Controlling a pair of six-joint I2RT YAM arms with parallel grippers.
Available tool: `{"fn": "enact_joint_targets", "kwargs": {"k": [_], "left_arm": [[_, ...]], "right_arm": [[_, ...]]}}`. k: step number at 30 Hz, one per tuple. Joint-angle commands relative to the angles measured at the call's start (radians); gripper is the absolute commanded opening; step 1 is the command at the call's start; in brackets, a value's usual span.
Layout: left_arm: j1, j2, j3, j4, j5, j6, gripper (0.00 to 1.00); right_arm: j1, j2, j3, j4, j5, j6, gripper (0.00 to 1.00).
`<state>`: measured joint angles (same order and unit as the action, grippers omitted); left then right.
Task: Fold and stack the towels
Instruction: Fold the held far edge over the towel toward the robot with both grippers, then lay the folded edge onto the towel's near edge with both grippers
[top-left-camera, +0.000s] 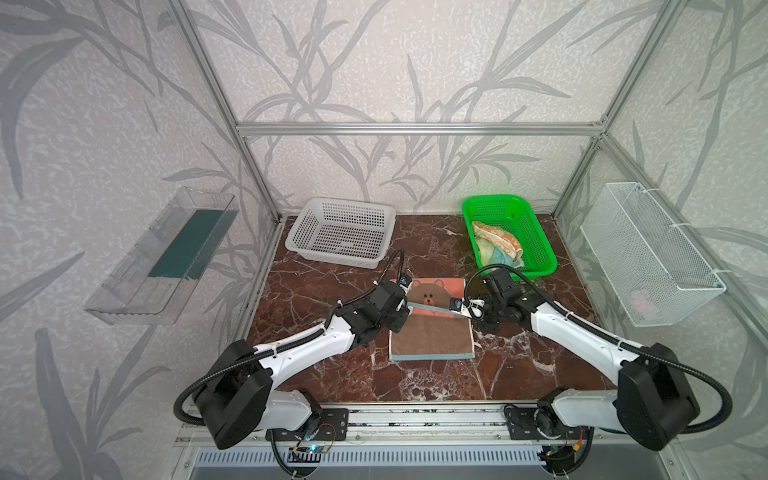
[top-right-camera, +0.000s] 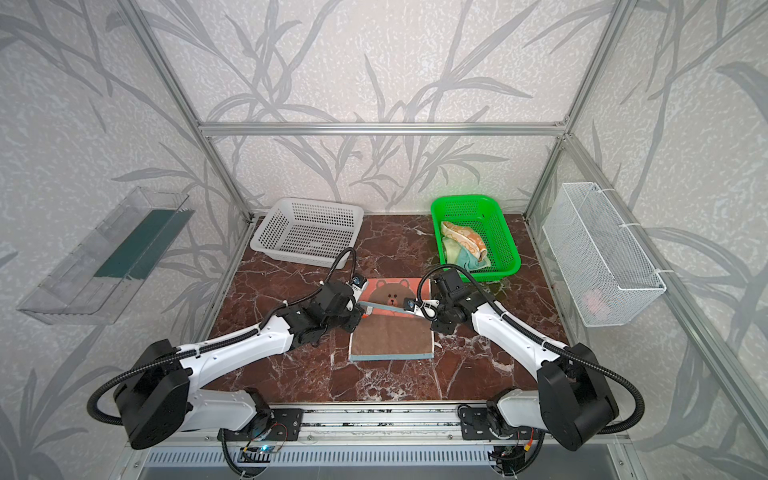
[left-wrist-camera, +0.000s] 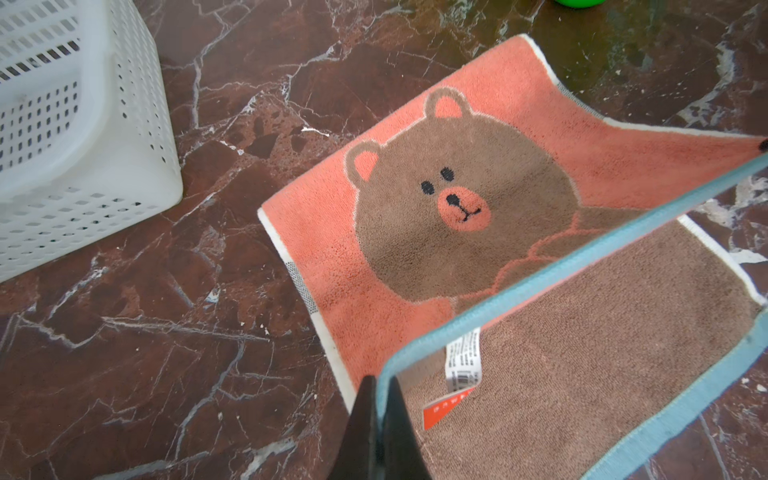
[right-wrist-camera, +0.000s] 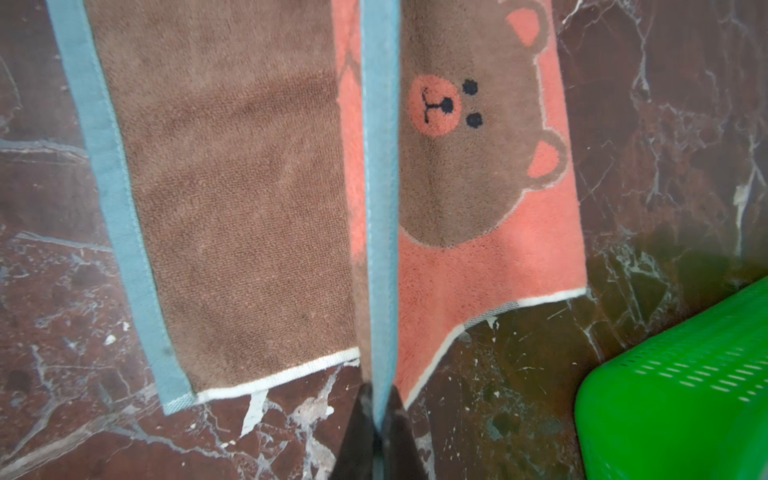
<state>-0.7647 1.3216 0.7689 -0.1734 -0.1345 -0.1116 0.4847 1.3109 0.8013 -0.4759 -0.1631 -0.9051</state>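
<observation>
Bear towel (top-left-camera: 432, 336) lies partly folded on the bench (top-left-camera: 311, 282); left jaws and right jaws each pinch shut 1 end of its raised blue edge (left-wrist-camera: 582, 259).

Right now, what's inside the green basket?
Two crumpled towels: orange towel lying partly over yellow-and-teal towel. The basket floor under them is covered, so anything beneath the pile can't be seen.

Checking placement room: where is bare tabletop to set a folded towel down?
Bare table: the front strip between the bear towel and the rail; the patch between the white basket and the left arm; the gap between white basket and green basket. Crowded: the centre, where left gripper and right gripper pinch the towel's lifted edge.
</observation>
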Motion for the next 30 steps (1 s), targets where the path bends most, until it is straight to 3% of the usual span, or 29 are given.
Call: {"fn": "enact_joint_targets", "kwargs": {"k": [1,30], "left_arm": [[-0.009,-0.052,-0.014,-0.028,-0.034,-0.027,0.0],[-0.102,-0.134,-0.06,-0.121,-0.04,-0.073,0.0]], "right_arm": [[0.011,-0.043,0.019,-0.046,0.02,0.005,0.0],[0.086,-0.08,0.033,-0.209,0.018,0.048,0.0]]}}
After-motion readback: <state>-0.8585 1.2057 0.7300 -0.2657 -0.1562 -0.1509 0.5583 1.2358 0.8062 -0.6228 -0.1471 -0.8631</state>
